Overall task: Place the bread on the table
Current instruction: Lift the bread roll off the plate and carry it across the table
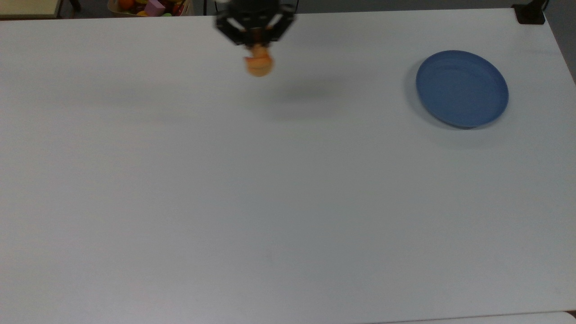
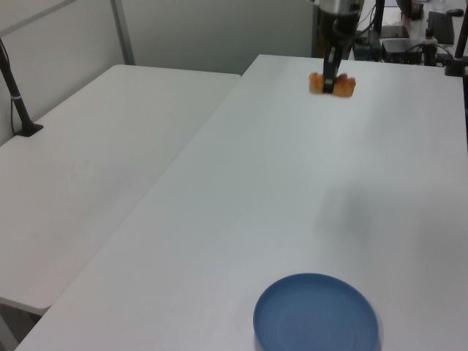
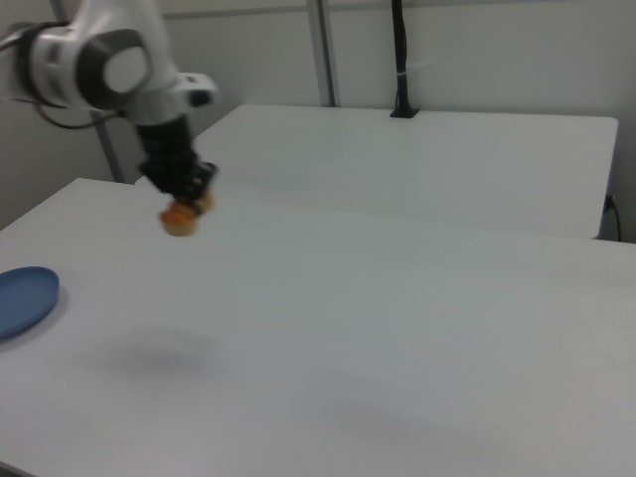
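Carrying the bread point(image 1: 259, 65), I had my gripper point(image 1: 255, 44) clamped across its middle, both ends jutting past the fingers in the left view. It hung clear above the table point(image 1: 270, 202), near the far edge in the top view, well apart from the blue plate point(image 1: 462, 88) by the right edge. I judged this the transport step; next, a descent until the roll touched the bare top, then a release.
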